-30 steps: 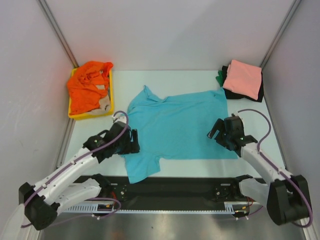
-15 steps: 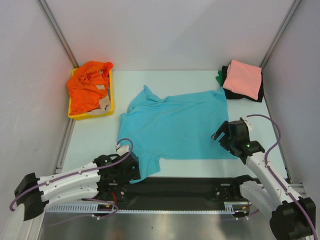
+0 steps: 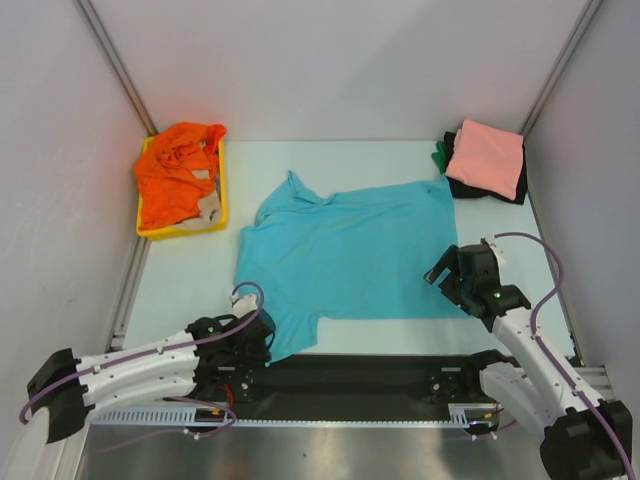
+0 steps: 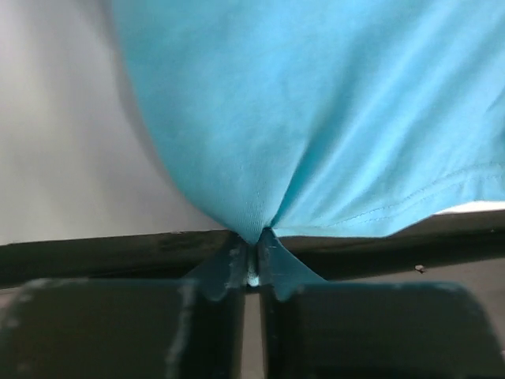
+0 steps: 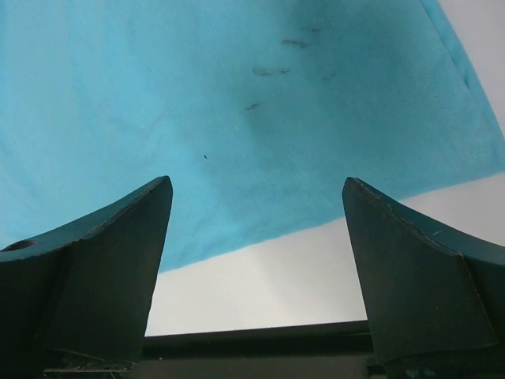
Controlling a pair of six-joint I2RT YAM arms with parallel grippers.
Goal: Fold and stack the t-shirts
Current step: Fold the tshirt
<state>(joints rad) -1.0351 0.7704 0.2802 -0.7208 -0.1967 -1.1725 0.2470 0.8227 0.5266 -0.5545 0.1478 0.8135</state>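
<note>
**A:** What moved?

**B:** My left gripper [image 3: 264, 345] has pulled back to the near sleeve of the turquoise t-shirt [image 3: 345, 260] and clenched. A second ago it stood wide. The right gripper [image 3: 458, 277] has come nearer too, spread wide and grasping nothing.

**A:** Sure it has cloth?

**B:** The top view hides the pinch under the wrist. The left wrist view settles it: the sleeve edge is nipped between the fingertips [image 4: 225, 268] and puckers just ahead of them. The right wrist view shows the hem just ahead of the spread fingers [image 5: 102, 260], with bare table [image 5: 260, 292] nearer.

**A:** Meaning?

**B:** First fold starting, I judge. The right side needs its corner before any lift.
</note>
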